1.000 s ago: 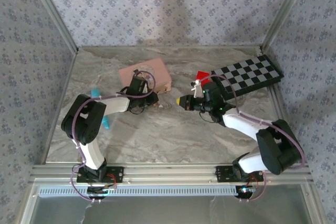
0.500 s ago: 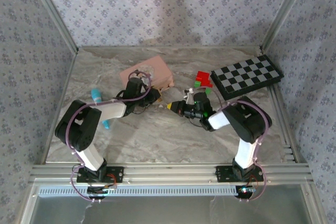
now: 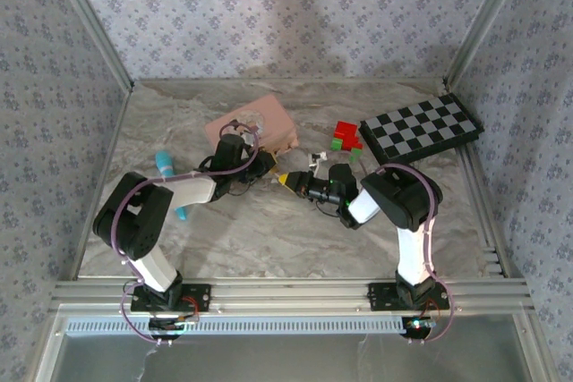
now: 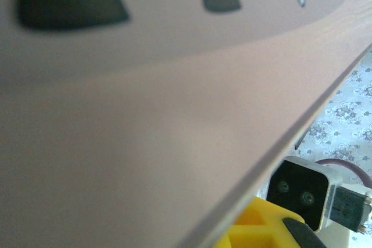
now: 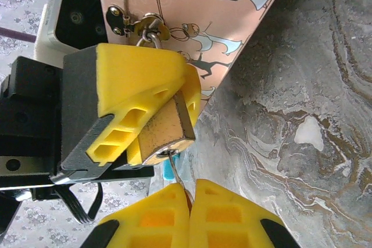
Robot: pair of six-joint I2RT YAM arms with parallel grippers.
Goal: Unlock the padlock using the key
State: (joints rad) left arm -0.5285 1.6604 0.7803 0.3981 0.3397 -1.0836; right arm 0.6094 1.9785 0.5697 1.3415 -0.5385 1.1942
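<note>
In the right wrist view, the small brass padlock (image 5: pixel 165 129) is clamped between the yellow fingers (image 5: pixel 133 91) of my left gripper (image 5: pixel 183 103). Its silver shackle (image 5: pixel 150 36) is hooked through the latch of the pink illustrated box (image 5: pixel 197 4). My right gripper (image 5: pixel 190 198) is shut on the key (image 5: pixel 177 172), and the thin blade reaches up to the keyhole in the padlock's underside. From above, the left gripper (image 3: pixel 265 169) and right gripper (image 3: pixel 286 182) meet tip to tip by the pink box (image 3: pixel 255 124). The box's pink side (image 4: pixel 145 114) is right against the left wrist camera.
A black-and-white checkerboard (image 3: pixel 421 129) lies at the back right, with red and green blocks (image 3: pixel 345 136) beside it. A teal object (image 3: pixel 167 167) lies under the left arm. A small white camera sits on the right gripper. Metal-framed walls enclose the marble table (image 3: pixel 269 239).
My right arm has swung left, bringing the key lower and closer to the padlock. The left gripper has stayed by the box, shifting only slightly.
</note>
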